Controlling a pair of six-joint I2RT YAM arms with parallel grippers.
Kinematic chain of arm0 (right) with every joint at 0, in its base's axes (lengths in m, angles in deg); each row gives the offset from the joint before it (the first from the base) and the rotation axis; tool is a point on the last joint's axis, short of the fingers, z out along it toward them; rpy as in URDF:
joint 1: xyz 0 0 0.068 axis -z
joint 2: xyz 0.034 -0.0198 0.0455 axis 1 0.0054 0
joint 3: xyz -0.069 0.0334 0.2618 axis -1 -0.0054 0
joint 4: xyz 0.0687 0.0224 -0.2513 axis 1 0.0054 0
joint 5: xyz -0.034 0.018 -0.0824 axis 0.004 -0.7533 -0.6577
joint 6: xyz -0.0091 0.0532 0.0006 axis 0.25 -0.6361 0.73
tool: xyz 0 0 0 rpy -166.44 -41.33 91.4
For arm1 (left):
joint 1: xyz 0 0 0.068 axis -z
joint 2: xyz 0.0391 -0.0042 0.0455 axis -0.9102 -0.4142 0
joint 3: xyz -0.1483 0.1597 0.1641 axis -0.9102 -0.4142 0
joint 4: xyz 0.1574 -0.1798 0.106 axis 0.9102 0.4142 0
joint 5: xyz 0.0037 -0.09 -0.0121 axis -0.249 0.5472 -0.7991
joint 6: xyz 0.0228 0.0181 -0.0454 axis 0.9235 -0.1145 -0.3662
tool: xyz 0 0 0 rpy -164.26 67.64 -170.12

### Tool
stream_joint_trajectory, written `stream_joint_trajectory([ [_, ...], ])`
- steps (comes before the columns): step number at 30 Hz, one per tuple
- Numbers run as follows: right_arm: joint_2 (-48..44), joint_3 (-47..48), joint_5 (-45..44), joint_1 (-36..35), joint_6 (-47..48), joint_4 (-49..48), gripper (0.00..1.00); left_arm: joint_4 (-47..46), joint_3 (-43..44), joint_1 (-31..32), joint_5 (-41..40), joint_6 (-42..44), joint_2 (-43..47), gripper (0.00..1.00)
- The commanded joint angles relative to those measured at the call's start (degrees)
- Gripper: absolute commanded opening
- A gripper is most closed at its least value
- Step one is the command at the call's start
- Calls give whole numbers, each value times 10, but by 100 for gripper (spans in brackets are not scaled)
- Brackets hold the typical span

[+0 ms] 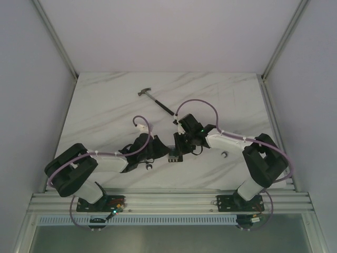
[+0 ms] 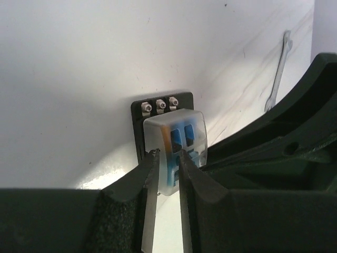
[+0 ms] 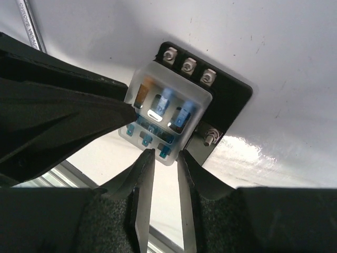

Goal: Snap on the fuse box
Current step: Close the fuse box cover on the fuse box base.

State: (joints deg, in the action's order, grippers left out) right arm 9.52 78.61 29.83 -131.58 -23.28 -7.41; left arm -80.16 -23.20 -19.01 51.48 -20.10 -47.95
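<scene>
The fuse box [image 1: 174, 154] lies on the marble table between both arms. It is a black base [image 3: 233, 98] with a clear cover [image 3: 174, 87] over blue and orange fuses. It also shows in the left wrist view [image 2: 179, 124]. My left gripper [image 2: 167, 154] comes from the left [image 1: 161, 151], its fingers closed to a narrow gap on the cover's near edge. My right gripper [image 3: 164, 153] comes from the right [image 1: 182, 143], its tips pinching the cover's near corner. The cover sits on the base.
A hammer [image 1: 156, 100] lies behind the fuse box at mid table. A silver wrench [image 2: 278, 68] lies beside the left arm and also shows in the right wrist view [image 3: 29, 23]. A second wrench lies near the right arm.
</scene>
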Motion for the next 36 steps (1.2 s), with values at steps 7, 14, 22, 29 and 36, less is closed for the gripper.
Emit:
stream_joint_trajectory([
  [7,70,50,-47,-36,17,30,28,58,-68,12,-12,-77,-67,14],
  [14,41,54,-69,-36,16,30,31,11,-93,16,10,-92,-37,15],
  [22,-26,41,-97,-25,22,36,35,17,-90,24,-12,-71,90,31],
  [29,-55,33,-92,-16,29,17,41,73,-93,24,-86,-42,185,51],
  [36,-55,19,-83,-16,24,0,43,104,-88,5,-96,-15,204,57],
])
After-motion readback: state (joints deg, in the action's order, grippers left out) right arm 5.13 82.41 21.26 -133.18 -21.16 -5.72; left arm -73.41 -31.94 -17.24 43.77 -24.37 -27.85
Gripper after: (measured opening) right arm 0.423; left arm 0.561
